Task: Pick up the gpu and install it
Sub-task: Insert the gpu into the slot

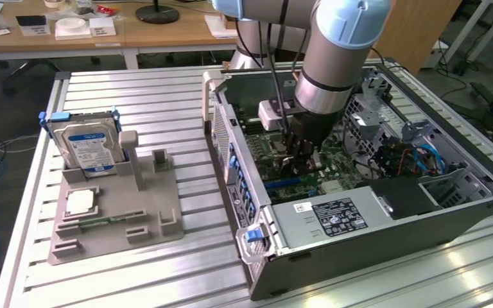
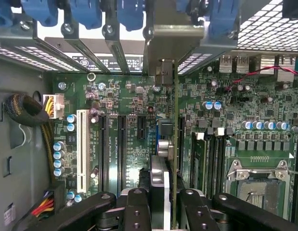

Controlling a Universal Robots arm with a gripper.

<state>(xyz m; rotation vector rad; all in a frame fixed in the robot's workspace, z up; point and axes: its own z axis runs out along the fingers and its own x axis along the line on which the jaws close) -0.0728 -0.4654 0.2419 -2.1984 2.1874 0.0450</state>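
- One gpu: edge-on between the fingers, inside the case, above the motherboard slots. Cannot tell if seated.
- One gripper: clamped on the gpu.
- One arm: drops near vertical into the case, wrist pointing down.
- One hard drive: upright in one holder, by the table's edge at the exterior view's left.

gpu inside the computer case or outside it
Inside: the gripper holds the gpu on edge above the motherboard in the open case. Whether it sits in a slot, cannot tell.
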